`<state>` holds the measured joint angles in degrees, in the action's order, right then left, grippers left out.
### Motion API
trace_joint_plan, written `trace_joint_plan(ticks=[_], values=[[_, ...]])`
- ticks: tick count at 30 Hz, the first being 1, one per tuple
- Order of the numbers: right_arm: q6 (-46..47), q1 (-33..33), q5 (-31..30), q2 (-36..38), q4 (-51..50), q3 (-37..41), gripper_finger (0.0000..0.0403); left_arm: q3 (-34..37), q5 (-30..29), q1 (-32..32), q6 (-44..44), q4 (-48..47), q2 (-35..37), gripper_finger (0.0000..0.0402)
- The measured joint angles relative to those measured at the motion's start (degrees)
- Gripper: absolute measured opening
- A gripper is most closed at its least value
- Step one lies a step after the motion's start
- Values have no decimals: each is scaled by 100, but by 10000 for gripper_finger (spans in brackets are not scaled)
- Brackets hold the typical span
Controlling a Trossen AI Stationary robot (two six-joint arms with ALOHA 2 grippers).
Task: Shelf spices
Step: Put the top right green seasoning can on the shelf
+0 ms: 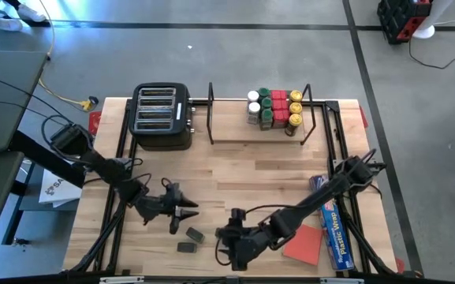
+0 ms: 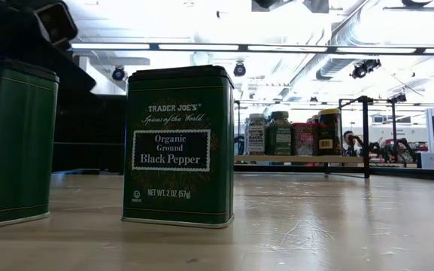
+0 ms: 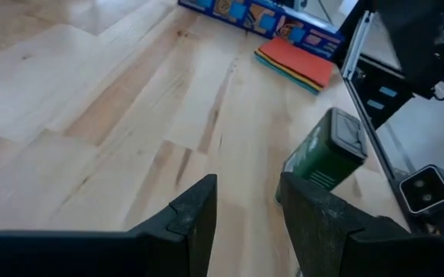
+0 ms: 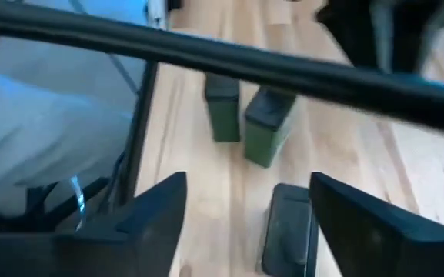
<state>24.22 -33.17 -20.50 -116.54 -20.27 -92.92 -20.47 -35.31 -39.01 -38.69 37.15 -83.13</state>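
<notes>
Two small green tins (image 1: 195, 234) (image 1: 186, 247) stand on the wooden table near its front edge. The low view shows them close up; one reads Black Pepper (image 2: 179, 147). My left gripper (image 1: 186, 211) (image 3: 246, 185) is open just behind them, and one tin (image 3: 325, 154) stands beyond its fingers. My right gripper (image 1: 225, 237) (image 4: 248, 185) hangs open on their right. A third dark-topped tin (image 4: 287, 227) shows between and below its fingers, apart from them as far as I can see. The shelf (image 1: 259, 140) at the far side holds several spices (image 1: 274, 109).
A black toaster (image 1: 162, 117) stands left of the shelf. A flat red pad (image 1: 304, 243) and a long blue plastic-wrap box (image 1: 333, 229) lie at the near right. Black frame rails (image 1: 117, 197) run along both table sides. Bare wood lies between the tins and the shelf.
</notes>
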Motion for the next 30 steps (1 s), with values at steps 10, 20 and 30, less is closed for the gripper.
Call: trace_joint_plan(ticks=[10, 20, 30], values=[[681, 66, -614, -376, -132, 0, 291, 2, -485, -285, -24, -12, 0, 138], [645, 66, -835, -467, -434, 0, 290, 2, -492, -285, -24, -43, 0, 138], [422, 90, -633, -777, -242, 0, 272, 7, -501, -283, -27, -48, 0, 138]])
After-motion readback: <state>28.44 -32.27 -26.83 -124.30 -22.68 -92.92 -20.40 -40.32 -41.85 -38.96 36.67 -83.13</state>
